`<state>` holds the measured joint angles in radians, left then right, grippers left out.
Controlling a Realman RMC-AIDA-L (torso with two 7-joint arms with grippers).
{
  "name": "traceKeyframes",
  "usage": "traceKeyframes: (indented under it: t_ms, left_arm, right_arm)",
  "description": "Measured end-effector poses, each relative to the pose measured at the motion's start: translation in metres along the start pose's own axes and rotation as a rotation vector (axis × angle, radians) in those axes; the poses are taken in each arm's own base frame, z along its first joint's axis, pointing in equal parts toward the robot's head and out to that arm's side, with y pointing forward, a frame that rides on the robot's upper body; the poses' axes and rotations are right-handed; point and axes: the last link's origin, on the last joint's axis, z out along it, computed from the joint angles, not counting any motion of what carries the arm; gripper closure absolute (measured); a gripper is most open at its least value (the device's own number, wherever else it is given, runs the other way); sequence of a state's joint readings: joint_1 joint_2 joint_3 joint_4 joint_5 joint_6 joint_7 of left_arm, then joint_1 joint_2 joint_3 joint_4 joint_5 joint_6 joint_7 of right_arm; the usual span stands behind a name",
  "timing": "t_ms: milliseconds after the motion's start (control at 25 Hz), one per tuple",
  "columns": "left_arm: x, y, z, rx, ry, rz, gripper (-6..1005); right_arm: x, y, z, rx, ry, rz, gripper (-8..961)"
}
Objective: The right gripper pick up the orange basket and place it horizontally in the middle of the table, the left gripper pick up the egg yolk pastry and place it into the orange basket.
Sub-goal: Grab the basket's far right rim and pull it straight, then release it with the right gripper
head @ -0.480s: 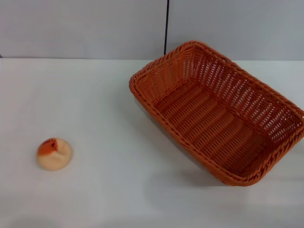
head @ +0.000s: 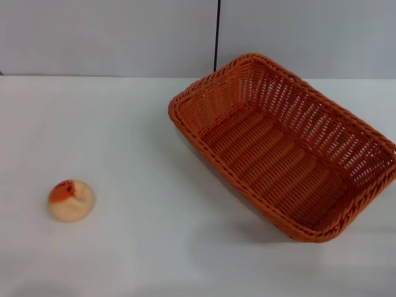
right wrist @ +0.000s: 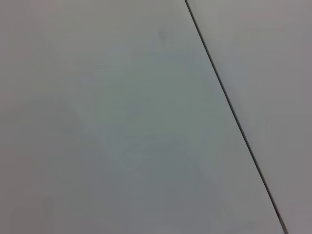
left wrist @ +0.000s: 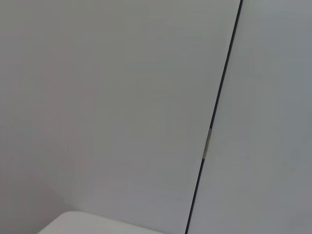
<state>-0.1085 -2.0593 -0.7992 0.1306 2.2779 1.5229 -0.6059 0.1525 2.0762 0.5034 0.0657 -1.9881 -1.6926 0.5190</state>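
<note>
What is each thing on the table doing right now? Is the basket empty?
Orange woven wicker basket: empty, upright, turned at a slant on the table's right side.
Small round cream-beige egg yolk pastry: resting dome up on the left, apart from the basket.
White flat table: holds both.
Robot tools: neither in view.

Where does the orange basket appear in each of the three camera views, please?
Head view: the orange basket sits askew on the right of the table.
Left wrist view: not in it.
Right wrist view: not in it.
Shared landmark: the dark seam in the grey wall.
</note>
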Motion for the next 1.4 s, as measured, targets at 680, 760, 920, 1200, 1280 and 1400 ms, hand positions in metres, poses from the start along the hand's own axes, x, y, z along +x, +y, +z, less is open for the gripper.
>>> traceKeyframes:
  t_ms: [680,760,920,1200,1280,1400]
  left_arm:
    - [0.0,0.002,0.018,-0.008,-0.012,0.003,199]
    - [-0.001,0.002,0.018,-0.002,-0.021,0.002,199]
    - [-0.003,0.0,0.017,0.012,-0.032,0.0,200]
    - [-0.004,-0.002,0.014,0.024,-0.033,-0.002,200]
    - [-0.004,-0.002,0.014,0.024,-0.033,-0.002,200]
    - [-0.005,0.0,0.014,0.023,-0.032,-0.009,201]
  right_arm:
    - [-0.089,-0.058,0.081,-0.254,0.459,0.227,375]
    - [-0.099,-0.055,0.098,-0.261,0.606,0.199,375]
    - [-0.141,-0.033,0.134,-0.268,0.936,0.008,375]
    - [-0.17,0.005,0.165,-0.305,1.235,-0.118,374]
    - [-0.166,0.014,0.176,-0.296,1.342,-0.145,374]
    - [-0.15,0.026,0.188,-0.311,1.451,-0.175,374]
